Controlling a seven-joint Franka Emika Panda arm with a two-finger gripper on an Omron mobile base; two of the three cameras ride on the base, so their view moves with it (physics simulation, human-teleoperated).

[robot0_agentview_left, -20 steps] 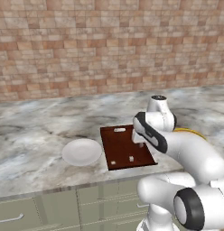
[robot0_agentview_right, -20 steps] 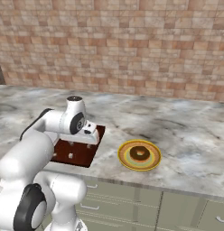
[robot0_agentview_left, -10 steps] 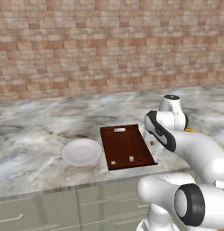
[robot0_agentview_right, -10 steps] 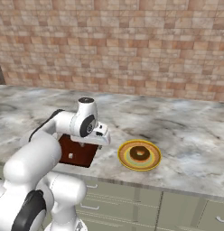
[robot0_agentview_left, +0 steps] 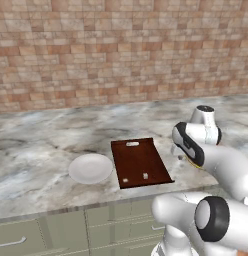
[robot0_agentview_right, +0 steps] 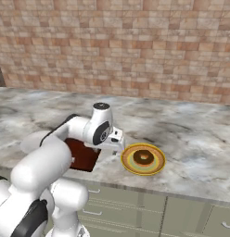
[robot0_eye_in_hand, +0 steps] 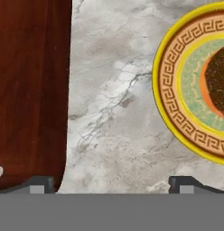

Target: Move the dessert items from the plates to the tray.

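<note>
Gripper (robot0_eye_in_hand: 111,182), jaws spread and empty, has swung off the tray (robot0_agentview_left: 140,161) toward the yellow-rimmed plate (robot0_agentview_right: 143,159), where the doughnut (robot0_agentview_right: 144,157) awaits pickup.

Doughnut (robot0_eye_in_hand: 219,81) and yellow-rimmed plate (robot0_eye_in_hand: 177,90) cut by hand view's edge (tray (robot0_eye_in_hand: 32,90) too)

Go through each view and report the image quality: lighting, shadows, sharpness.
Left base view: even flat light, soft focus, faint shadow beside the tray. Right base view: likewise soft, the doughnut slightly fuzzy. Hand view: sharpest, the yellow-rimmed plate pattern crisp, no glare.
</note>
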